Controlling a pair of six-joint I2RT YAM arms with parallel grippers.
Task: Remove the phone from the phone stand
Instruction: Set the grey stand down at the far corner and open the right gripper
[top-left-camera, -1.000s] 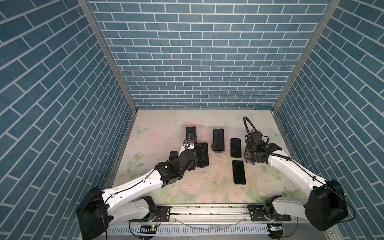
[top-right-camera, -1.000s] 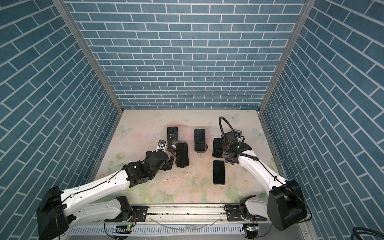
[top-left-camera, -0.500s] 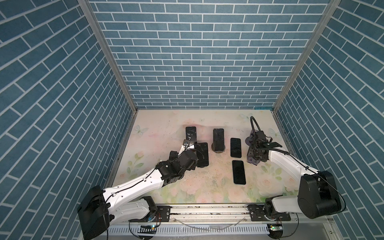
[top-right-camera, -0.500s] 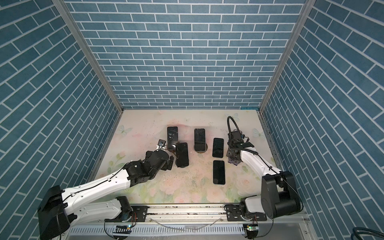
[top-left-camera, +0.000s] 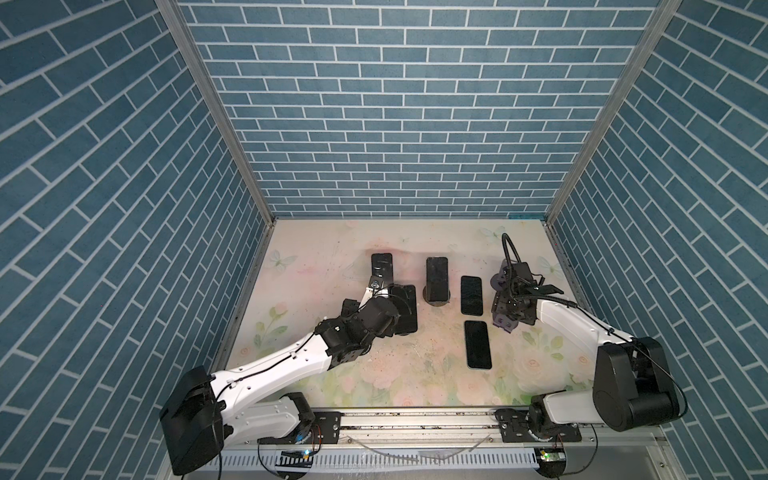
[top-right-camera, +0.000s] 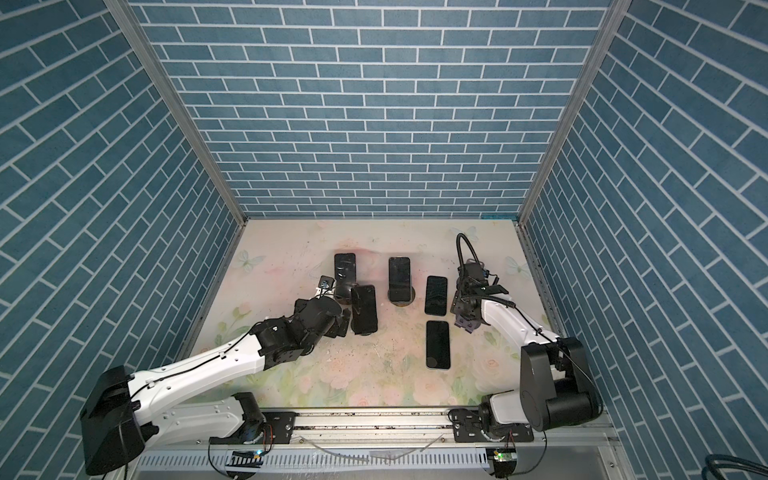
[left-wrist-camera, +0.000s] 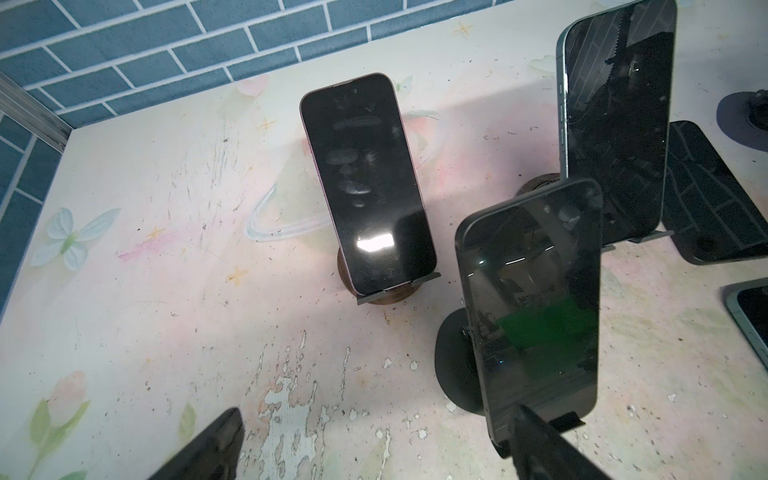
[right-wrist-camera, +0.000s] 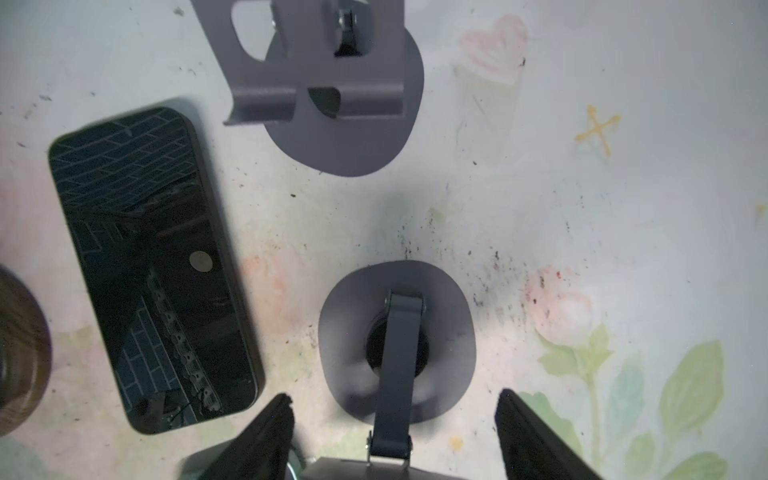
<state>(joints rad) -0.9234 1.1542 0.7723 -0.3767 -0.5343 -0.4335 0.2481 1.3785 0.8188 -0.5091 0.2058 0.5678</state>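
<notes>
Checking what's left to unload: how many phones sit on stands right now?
3: the back-left phone, the middle phone, and the front-left phone. No others seem hidden.

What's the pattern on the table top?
The table has a pale floral print: pink roses, green leaves, butterflies. Clearest in a top view.

Left arm (top-left-camera: 282, 370) stretched far forward, low. Left gripper (left-wrist-camera: 376, 411) wide open, one finger each side of big gap. Right arm (top-left-camera: 573, 320) bent, wrist tipped down. Right gripper (right-wrist-camera: 394, 395) jaws apart, fingers (right-wrist-camera: 266, 436) pointing down.
</notes>
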